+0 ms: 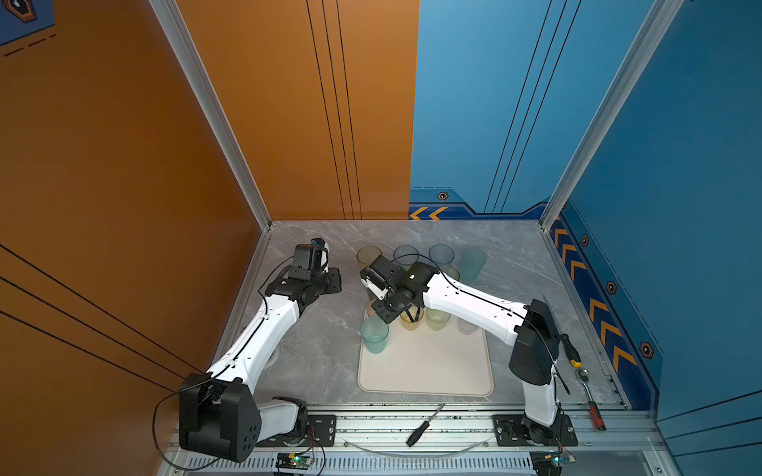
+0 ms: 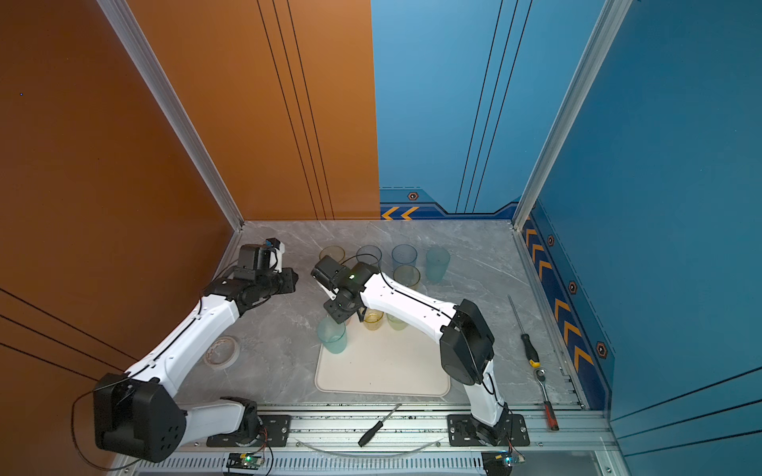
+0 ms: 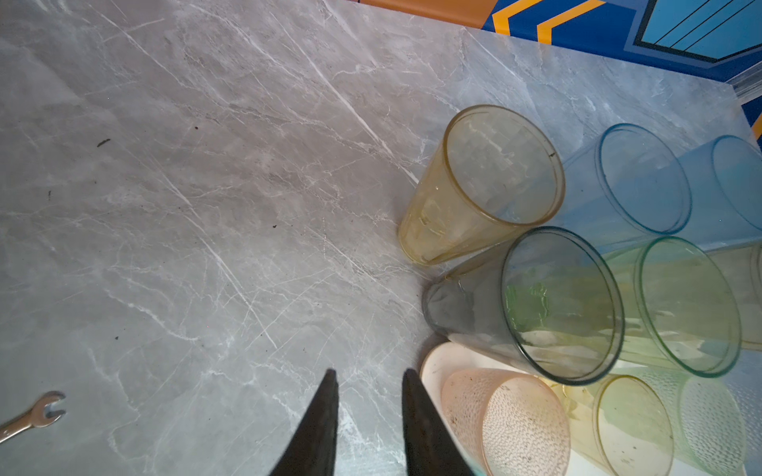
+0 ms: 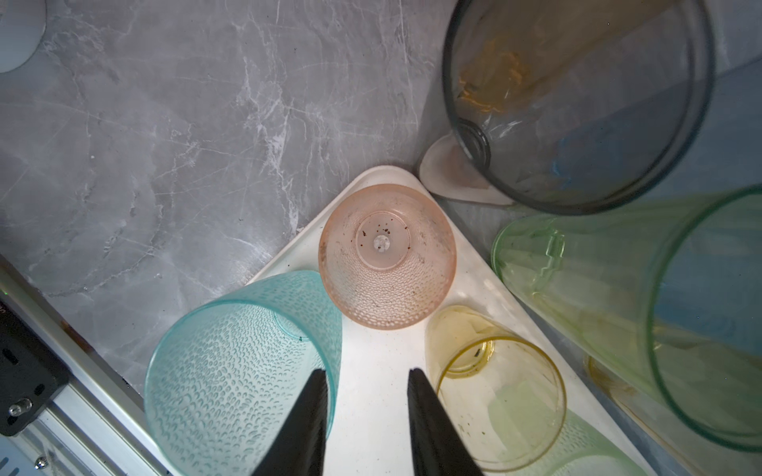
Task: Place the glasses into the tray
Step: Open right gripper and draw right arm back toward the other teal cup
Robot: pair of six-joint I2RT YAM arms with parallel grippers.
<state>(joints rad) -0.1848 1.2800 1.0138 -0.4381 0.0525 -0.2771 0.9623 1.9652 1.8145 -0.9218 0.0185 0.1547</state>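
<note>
Right jaws: narrowly parted, empty, above tray (image 4: 371, 354), between teal glass (image 4: 231, 362) and yellow glass (image 4: 499, 399); pink glass (image 4: 387, 255) just beyond tips. Left jaws: likewise, over table (image 3: 206, 206).

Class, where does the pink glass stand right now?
In the right wrist view, the pink glass stands in the tray's far left corner, flanked by the teal glass and the short yellow glass.
</note>
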